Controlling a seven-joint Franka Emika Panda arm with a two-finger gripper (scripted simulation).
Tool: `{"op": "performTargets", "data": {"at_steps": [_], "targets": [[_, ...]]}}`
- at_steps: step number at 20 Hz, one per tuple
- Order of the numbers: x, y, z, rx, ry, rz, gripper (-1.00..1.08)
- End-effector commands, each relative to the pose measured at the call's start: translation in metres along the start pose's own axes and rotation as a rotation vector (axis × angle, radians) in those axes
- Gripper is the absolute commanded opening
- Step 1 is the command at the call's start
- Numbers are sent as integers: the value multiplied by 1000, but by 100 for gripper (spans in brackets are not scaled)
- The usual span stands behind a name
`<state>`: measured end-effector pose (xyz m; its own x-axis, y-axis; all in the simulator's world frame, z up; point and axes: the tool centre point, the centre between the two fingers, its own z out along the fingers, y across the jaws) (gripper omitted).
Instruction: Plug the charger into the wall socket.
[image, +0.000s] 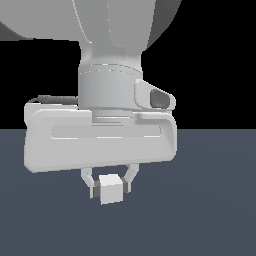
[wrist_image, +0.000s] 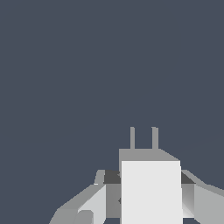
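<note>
Room: we saw the slate floor (image: 215, 200) running bare to both sides of the exterior view and below the gripper; above its far edge the background was black.
Wrist view room: we found only flat slate surface beyond the prongs (wrist_image: 143, 138), nothing near them.
Socket: we could not find it in either view.
Charger: we saw the charger (image: 110, 189) as a small white cube between the fingertips, under the middle of the hand; its lower edge hung below the tips. We could not tell whether it touched the floor.
Prongs: in the wrist view two thin grey prongs stood side by side on the charger's (wrist_image: 151, 188) far face, pointing away from the camera.
Gripper: we saw the gripper (image: 109, 189) narrowed onto the charger, one finger (image: 126, 181) pressed at each side.
Arm: we saw the wide pale hand (image: 100, 140) level and pointing down, the wrist rising straight above it and filling the top of the exterior view.
</note>
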<state>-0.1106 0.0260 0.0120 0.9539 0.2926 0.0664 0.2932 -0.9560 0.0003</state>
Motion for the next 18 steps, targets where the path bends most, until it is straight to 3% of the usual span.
{"op": "performTargets", "data": {"at_steps": [1, 9, 18], "targets": [[0, 0, 0, 0, 0, -1, -100], [5, 14, -8, 0, 0, 4, -100], [28, 69, -42, -1, 0, 20, -100]]}}
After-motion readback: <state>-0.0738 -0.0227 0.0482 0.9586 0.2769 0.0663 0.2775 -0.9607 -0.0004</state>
